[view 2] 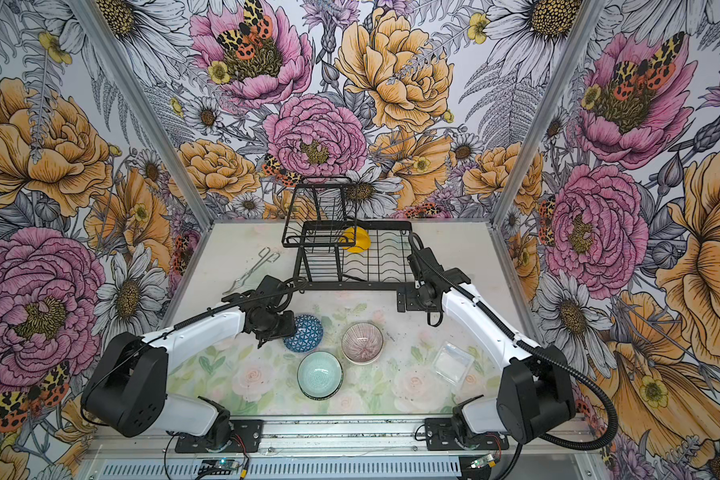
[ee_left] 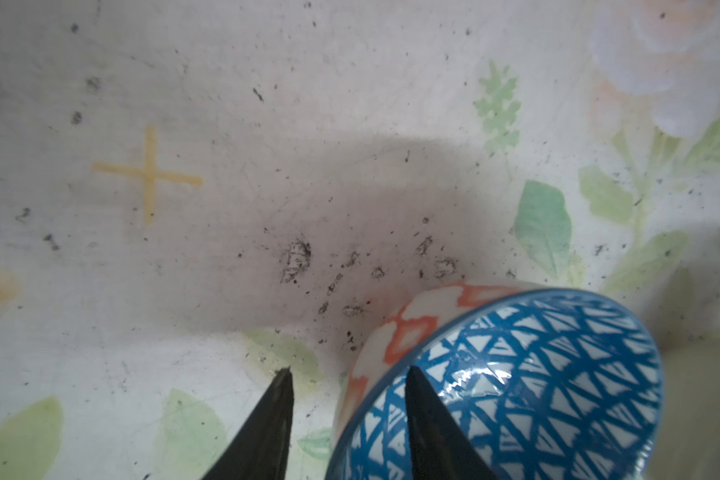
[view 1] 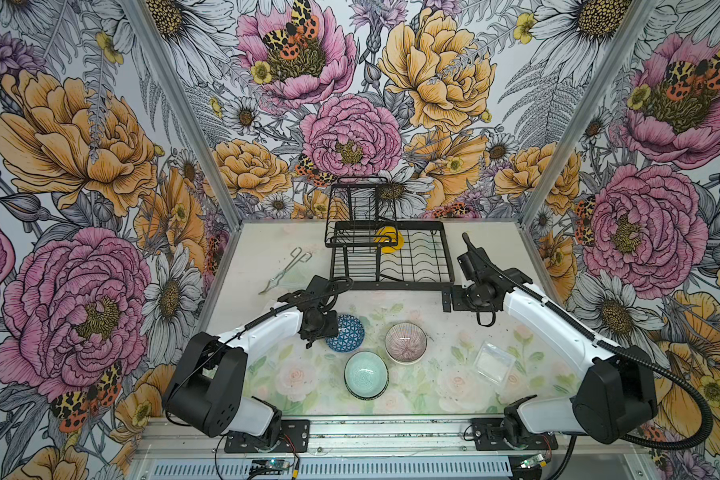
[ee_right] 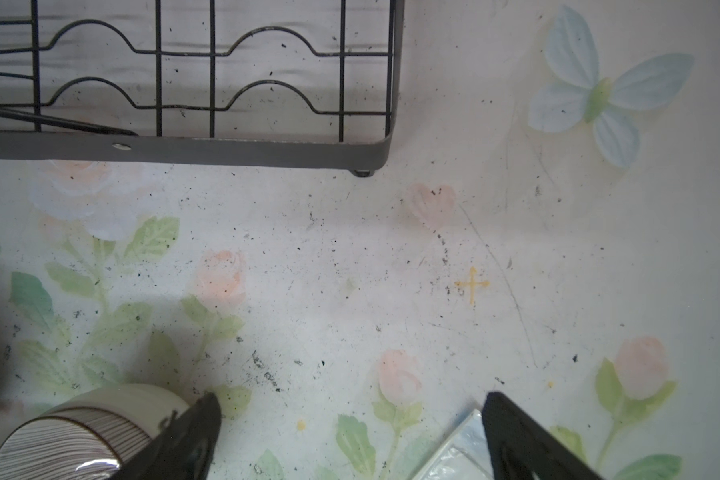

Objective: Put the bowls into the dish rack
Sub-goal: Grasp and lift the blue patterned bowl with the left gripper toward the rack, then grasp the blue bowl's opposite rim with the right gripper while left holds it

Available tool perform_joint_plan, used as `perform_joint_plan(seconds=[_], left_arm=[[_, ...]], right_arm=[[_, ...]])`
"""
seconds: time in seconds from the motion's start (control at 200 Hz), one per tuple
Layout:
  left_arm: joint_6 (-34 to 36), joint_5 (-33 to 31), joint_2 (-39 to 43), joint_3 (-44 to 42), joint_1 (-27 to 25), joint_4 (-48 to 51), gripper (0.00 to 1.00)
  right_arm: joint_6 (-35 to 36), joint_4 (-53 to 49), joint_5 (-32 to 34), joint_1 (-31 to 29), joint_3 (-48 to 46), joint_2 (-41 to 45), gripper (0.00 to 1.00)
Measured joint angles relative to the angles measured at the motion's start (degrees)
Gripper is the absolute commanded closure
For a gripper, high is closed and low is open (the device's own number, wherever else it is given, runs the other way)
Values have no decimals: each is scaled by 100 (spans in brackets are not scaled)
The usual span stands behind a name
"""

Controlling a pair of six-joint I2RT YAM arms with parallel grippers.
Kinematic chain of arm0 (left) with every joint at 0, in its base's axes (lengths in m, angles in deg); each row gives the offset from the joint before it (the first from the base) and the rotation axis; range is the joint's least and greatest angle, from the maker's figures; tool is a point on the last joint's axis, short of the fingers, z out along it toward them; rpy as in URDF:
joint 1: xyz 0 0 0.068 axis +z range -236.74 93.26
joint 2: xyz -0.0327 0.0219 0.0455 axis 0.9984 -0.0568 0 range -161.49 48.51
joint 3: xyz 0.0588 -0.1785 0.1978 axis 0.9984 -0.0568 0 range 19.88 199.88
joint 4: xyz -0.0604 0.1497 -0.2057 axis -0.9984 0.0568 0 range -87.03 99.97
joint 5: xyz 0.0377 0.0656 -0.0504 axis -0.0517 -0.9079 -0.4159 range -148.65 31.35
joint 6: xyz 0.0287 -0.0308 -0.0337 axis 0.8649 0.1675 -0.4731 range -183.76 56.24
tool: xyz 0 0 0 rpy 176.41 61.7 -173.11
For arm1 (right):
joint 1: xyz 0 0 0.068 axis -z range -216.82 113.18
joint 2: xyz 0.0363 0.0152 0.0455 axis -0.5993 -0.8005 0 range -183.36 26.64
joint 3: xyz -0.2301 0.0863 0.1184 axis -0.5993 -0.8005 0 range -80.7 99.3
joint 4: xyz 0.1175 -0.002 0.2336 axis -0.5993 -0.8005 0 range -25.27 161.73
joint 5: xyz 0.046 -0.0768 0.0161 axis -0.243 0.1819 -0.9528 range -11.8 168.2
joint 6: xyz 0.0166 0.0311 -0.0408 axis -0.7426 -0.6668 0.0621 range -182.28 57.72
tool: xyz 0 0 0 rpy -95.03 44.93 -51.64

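Blue bowl (ee_left: 537,374) rim between left tool (ee_left: 348,370) jaws.

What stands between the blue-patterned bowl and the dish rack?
Nothing visible: the table is bare between the blue-patterned bowl and the dish rack. The tongs lie off to the left, outside that path.

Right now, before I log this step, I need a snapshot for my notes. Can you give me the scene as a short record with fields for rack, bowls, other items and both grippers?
rack: black wire rack at the far side of the table
in rack: yellow bowl
on table: blue bowl, pink bowl, teal bowl
other items: tongs, clear tub
left gripper: astride the blue bowl's rim, one finger inside, outer finger clear of the wall
right gripper: open, empty, over the table near the rack's corner
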Motion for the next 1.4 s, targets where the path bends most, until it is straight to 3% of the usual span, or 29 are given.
perform_joint_plan(seconds=[0.315, 0.575, 0.756, 1.031, 1.176, 1.396], left_arm=[[-9, 79, -4, -35, 0, -48, 100], [7, 81, 31, -37, 0, -33, 100], [42, -334, 348, 20, 13, 422, 100], [181, -839, 1139, 881, 26, 964, 100], [223, -911, 1158, 1482, -278, 1003, 100], [363, -901, 568, 2240, -857, 946, 100]], right_arm=[[2, 33, -46, 0, -42, -2, 1], [7, 57, -127, 0, -48, -2, 1], [46, 61, -155, 0, -50, -2, 1], [179, 221, -498, -7, -26, 0, 1], [269, 387, -765, -87, 83, 70, 1], [367, 584, -1034, -420, 367, 363, 6]])
